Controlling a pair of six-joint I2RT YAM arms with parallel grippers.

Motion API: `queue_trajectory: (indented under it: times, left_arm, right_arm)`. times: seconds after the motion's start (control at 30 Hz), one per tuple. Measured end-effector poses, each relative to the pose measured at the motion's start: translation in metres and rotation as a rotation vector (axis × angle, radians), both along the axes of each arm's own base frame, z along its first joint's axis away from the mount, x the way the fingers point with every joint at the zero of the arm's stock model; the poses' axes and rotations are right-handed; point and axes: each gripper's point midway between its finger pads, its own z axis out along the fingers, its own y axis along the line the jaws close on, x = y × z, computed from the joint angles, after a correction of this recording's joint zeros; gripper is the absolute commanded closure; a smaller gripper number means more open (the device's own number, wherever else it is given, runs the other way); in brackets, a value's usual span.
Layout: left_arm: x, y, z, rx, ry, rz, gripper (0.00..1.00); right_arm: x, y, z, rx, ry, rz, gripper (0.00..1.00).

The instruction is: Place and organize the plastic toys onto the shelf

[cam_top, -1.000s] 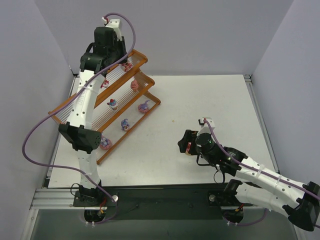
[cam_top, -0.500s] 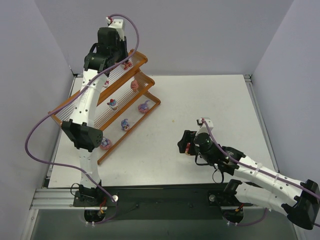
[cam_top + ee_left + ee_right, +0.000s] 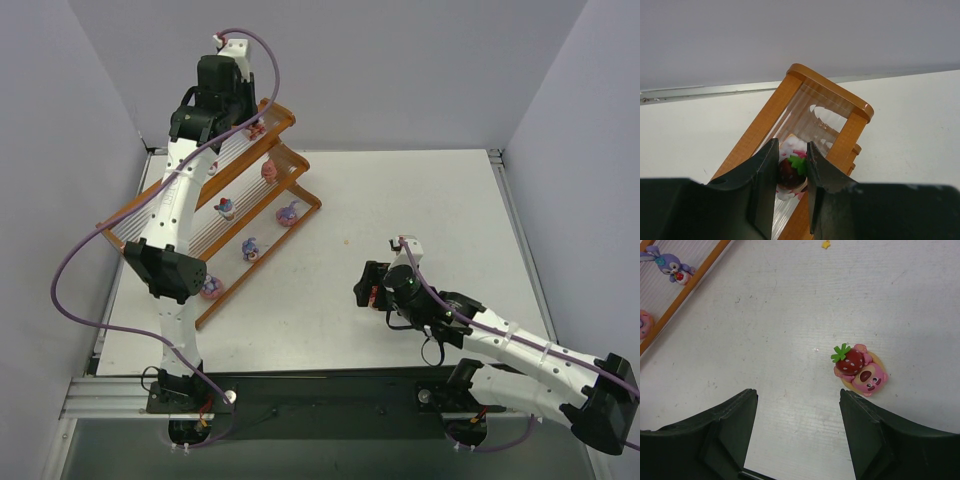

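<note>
Nudged a bit lower, the right tool (image 3: 797,395) hangs wide open and empty, a pink toy (image 3: 862,371) just ahead on the tabletop (image 3: 765,315). The left tool (image 3: 791,149) pinches a strawberry toy (image 3: 790,171) over the shelf (image 3: 830,92).

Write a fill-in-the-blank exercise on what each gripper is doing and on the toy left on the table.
1. Above the shelf, the left gripper is shut on a small toy topped with a ____.
2. The right gripper hangs over the table with its jaws ____.
3. The bear-faced toy lying on the table is mostly ____.
Missing words: strawberry; open; pink.
</note>
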Motion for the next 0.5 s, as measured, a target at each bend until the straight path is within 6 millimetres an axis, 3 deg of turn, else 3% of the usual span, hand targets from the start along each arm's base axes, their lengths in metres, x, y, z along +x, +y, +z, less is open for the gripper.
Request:
queue_trajectory:
  times: [0.23, 0.5]
  left_arm:
    - [-0.0002, 0.0001, -0.0007, -0.028, 0.009, 0.022, 0.87]
    - [0.0015, -0.0001, -0.0015, -0.033, 0.009, 0.027, 0.68]
  right_arm:
    - [0.0000, 0.0002, -0.0004, -0.001, 0.001, 0.000, 0.33]
    - [0.0005, 0.0013, -0.0006, 0.002, 0.001, -0.001, 0.33]
